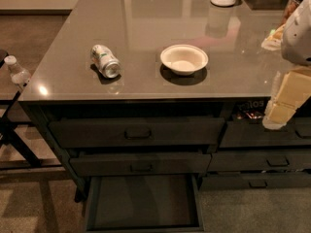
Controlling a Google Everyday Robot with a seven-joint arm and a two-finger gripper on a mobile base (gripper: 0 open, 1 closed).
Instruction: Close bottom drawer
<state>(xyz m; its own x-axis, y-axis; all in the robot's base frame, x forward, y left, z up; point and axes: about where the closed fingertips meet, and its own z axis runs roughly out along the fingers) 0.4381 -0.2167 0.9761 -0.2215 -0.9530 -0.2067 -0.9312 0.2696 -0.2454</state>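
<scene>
one bottom drawer [143, 203], pulled well out below the near edge of the tabletop [233, 72], dark inside in plain view, under two taller wide drawers [136, 132]. tool [284, 101], pale yellow, hanging just off the near right corner; open or shut, cannot tell. can [105, 61] on its side toward the near left corner; bowl [184, 58] toward the middle of the near edge.
</scene>
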